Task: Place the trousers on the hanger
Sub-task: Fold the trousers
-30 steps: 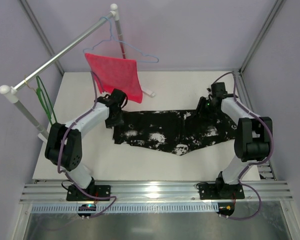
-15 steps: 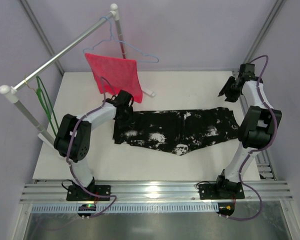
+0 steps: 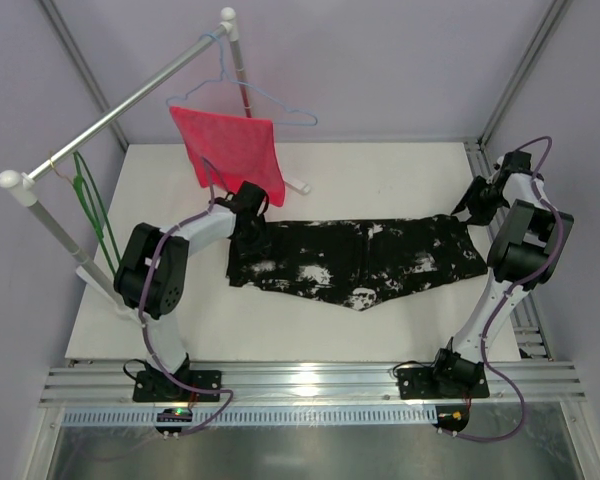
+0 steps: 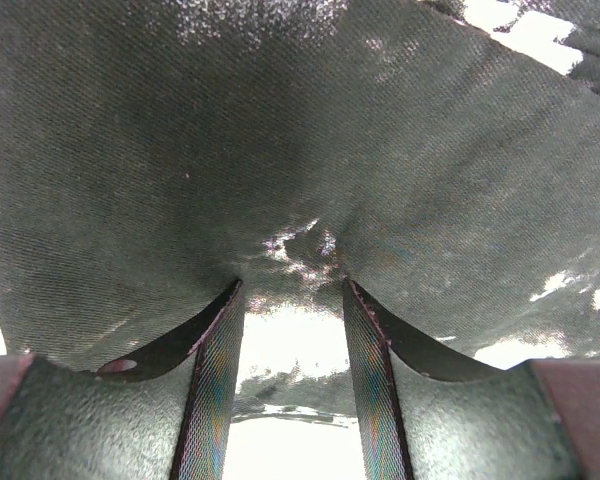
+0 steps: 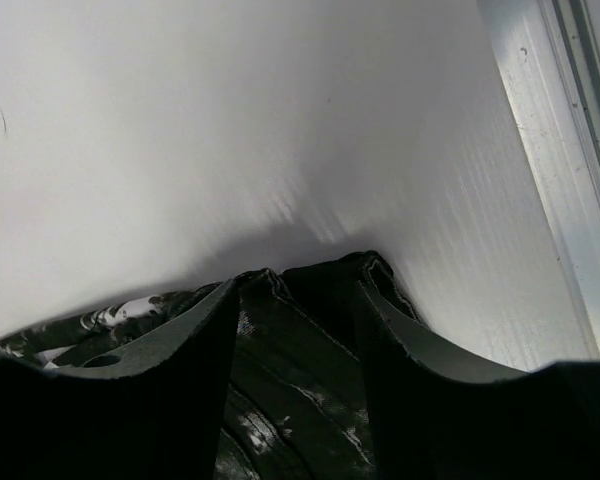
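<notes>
— What takes up the most room?

— The white table, and across its far left corner a rail on white posts. Next come the trousers, black with white splotches, lying flat and spread lengthwise across the middle of the table.

— And the arms?

— The left arm reaches in over the trousers' left end. The right arm stands folded high by the right edge, its wrist bent down to the upper right corner of the trousers.

— What hangs on the rail?

— A red mesh cloth, draped on a pale blue wire hanger near the far post. The green hanger hangs alone near the other end of the rail, well apart from the trousers and from both claws.

— How do the claws stand?

— The left gripper is down on the cloth. In its wrist view the fingers are part open over a pucker of trouser fabric, with creases fanning out from their tips.

— And the other?

— The right gripper sits at the trouser corner. Its fingers are part way apart with dark cloth filling the gap between them. Whether they pinch it, I cannot tell.
</notes>
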### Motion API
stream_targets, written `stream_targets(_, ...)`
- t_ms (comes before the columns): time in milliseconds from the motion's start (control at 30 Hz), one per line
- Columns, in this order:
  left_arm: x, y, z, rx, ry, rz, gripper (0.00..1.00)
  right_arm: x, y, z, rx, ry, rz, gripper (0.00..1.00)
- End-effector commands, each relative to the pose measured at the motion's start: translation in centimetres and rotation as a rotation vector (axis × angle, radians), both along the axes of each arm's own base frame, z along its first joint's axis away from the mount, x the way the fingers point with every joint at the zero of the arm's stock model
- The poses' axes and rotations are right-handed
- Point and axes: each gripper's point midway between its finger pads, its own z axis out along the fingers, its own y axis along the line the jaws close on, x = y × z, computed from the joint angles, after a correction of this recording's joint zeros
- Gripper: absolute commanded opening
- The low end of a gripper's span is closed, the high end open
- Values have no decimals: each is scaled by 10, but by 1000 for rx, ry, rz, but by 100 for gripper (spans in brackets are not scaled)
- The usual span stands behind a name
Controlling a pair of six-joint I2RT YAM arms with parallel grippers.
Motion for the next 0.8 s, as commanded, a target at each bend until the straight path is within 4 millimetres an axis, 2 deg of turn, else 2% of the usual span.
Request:
stream_targets(0,-9,4,-30,22,46,26,45,7,-2,9,-19,-39,58,53)
stream_targets(233,-9,11,-37,59,51,40,44,1,2,-6,10,-13,85,48)
stream_targets(567,-8,14,-35,77,49,52,44,3,20,-3,77,-85,143,43)
stream_targets(667,-8,17,-36,91,49,54,44,3,19,-4,74,-81,134,21)
stream_targets(700,-9,17,-36,93,51,56,44,3,15,-5,56,-75,121,9)
stream_targets(733,-10,20,-38,101,56,61,44,3,12,-4,36,-72,111,4)
stream_targets(767,-12,20,-41,104,65,61,44,3,8,-1,16,-70,96,4)
